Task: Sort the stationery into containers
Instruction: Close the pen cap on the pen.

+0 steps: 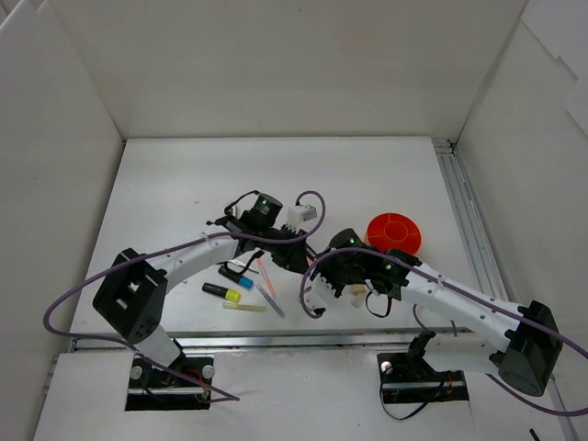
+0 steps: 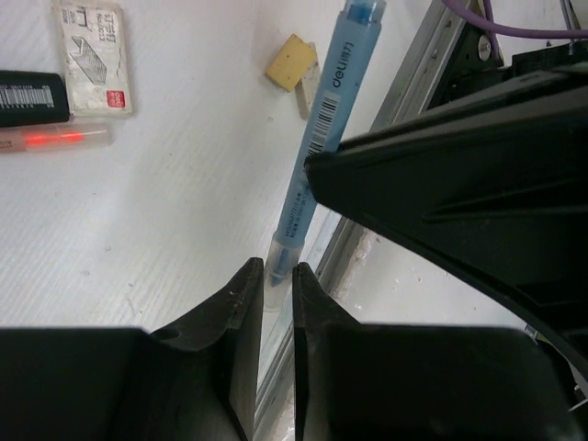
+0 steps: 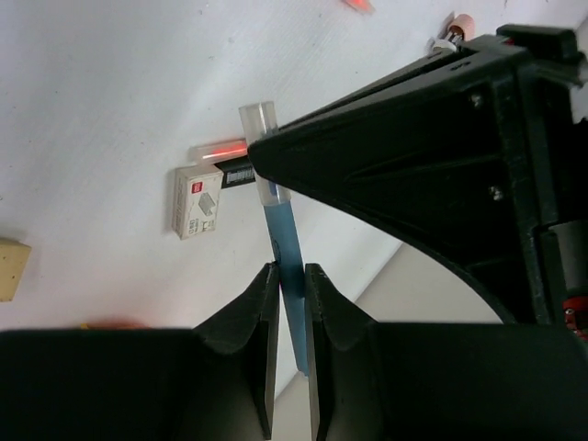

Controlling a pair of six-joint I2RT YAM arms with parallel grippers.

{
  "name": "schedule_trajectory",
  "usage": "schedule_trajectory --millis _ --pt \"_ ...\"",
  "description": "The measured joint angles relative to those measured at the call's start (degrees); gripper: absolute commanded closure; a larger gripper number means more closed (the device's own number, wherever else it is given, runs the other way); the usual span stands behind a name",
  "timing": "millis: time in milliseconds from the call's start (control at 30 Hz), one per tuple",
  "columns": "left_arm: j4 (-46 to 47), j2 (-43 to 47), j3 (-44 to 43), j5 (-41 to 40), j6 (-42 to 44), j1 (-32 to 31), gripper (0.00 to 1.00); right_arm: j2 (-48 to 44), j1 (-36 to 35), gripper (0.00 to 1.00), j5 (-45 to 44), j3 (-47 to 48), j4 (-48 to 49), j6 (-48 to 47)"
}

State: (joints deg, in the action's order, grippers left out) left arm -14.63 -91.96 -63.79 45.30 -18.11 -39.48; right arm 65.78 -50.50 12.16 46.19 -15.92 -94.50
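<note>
Left wrist view showed the blue pen (image 2: 317,138) raised off the table (image 1: 184,184), with the left gripper (image 2: 276,276) shut almost fully on its clear cap end. The right wrist view showed the right gripper (image 3: 291,271) clamped equally tight on the barrel further down the same pen. Both tools therefore held one item between them.

From the top view, the pen sat at the meeting point of the two arms, near the front centre of the table. It was well short of the orange-red pot (image 1: 395,232) and to that pot's left. A small white box (image 2: 90,55), a beige eraser (image 2: 292,62), a black highlighter (image 2: 28,96) and a pink pen (image 2: 55,140) lay unsorted below.

Risks, as judged:
- If the arms drew apart with both grips closed, the cap could pull off or the pen could flex.
- The left hold covered only the tip, so the pen could slip out.
- A single end grip might let the pen swing and miss the pot's compartments.
</note>
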Motion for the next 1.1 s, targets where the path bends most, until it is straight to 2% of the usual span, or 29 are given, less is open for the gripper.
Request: schedule_trajectory --millis 67,133,233,300,433,500,600,633,667,833,1100 --pt "0.17 -0.48 -0.79 0.35 0.11 0.35 1.00 0.00 -0.07 1.00 0.24 0.24 0.20 0.55" --pt "6.88 -0.57 -2.36 -1.11 -0.22 0.81 1.00 0.02 -2.62 1.00 7.76 0.26 0.66 1.75" --pt "15.34 0.31 -5.51 -2.01 -0.37 1.79 1.00 0.00 -6.78 1.00 14.49 0.26 1.07 3.02" --pt "18.51 1.88 -5.97 -2.10 -0.39 2.19 1.00 0.00 -6.91 1.00 15.74 0.26 1.60 3.56" --pt "19.08 4.79 -5.55 -3.15 -0.22 1.53 1.00 -0.02 -6.80 1.00 15.28 0.26 2.54 5.14" --pt "18.95 6.36 -4.11 -4.68 -0.09 0.96 1.00 -0.42 -6.80 0.86 14.86 0.26 2.64 6.62" --pt "17.90 9.01 -1.60 -6.93 -0.09 0.44 1.00 -2.19 -6.36 0.75 14.38 0.26 2.78 8.85" --pt "17.11 9.94 -0.92 -7.98 -0.15 0.42 1.00 -3.10 -6.10 0.60 14.19 0.26 2.84 9.40" --pt "16.11 10.88 -0.42 -9.31 -0.35 0.44 1.00 -4.15 -5.73 0.56 13.77 0.26 2.84 10.05" --pt "11.56 14.95 0.72 -13.77 -1.86 0.66 1.00 -7.48 -4.92 0.39 8.87 0.26 2.89 10.34" --pt "2.03 17.68 2.43 -16.35 -5.60 0.70 1.00 -7.76 -4.57 0.26 2.23 0.37 2.84 9.40"
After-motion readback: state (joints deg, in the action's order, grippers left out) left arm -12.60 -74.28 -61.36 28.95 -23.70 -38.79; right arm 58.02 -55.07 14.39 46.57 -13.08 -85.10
